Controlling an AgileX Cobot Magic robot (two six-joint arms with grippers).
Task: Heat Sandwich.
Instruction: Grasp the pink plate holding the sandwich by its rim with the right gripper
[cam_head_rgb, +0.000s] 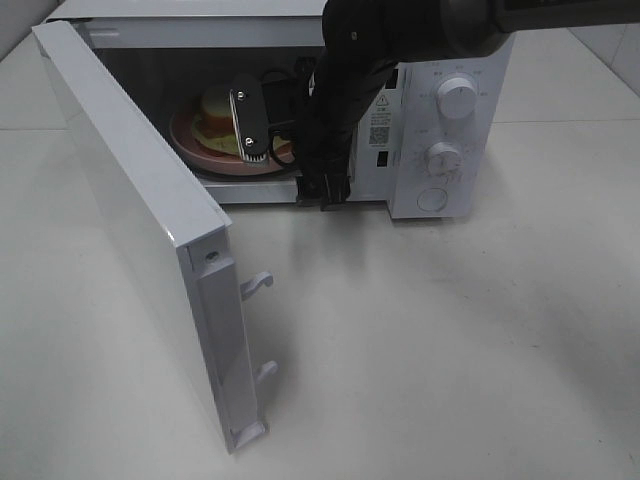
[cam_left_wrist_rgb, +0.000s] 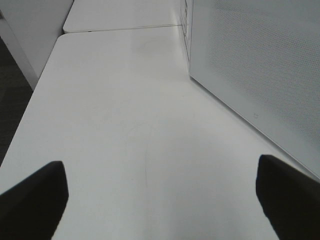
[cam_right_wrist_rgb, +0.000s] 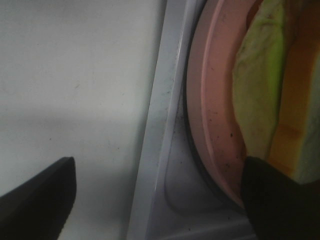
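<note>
Inspection, heating job, seen from the high camera.

Item: the sandwich (cam_head_rgb: 215, 110) sits on a pink plate (cam_head_rgb: 198, 155) inside the microwave (cam_head_rgb: 455, 190), which stands at 12 o'clock on the table (cam_head_rgb: 450, 350). The plate is on the oven floor at about 11 o'clock of the view. The door (cam_head_rgb: 130, 200) hangs wide open, swung out toward 8 o'clock.

Right gripper (cam_head_rgb: 290, 172): released, jaws spread, gripping nothing. It is at the oven mouth, straddling the front sill. The wrist camera shows one finger over the plate rim beside the sandwich and the other outside over the table. I cannot tell whether the inner finger touches the plate.

Left gripper (cam_left_wrist_rgb: 160, 200): released, empty, low over bare table near the door's outer face.

Judgement: loading looks done. The step in hand is clearing my right arm from the opening.

Recommendation: keep the jaws wide and draw straight back toward 6 o'clock. Lift the inner finger off the rim first, so the plate is not dragged over the sill. Only then swing the door shut, pushing near its free edge. The dials (cam_head_rgb: 457, 97) come after.
</note>
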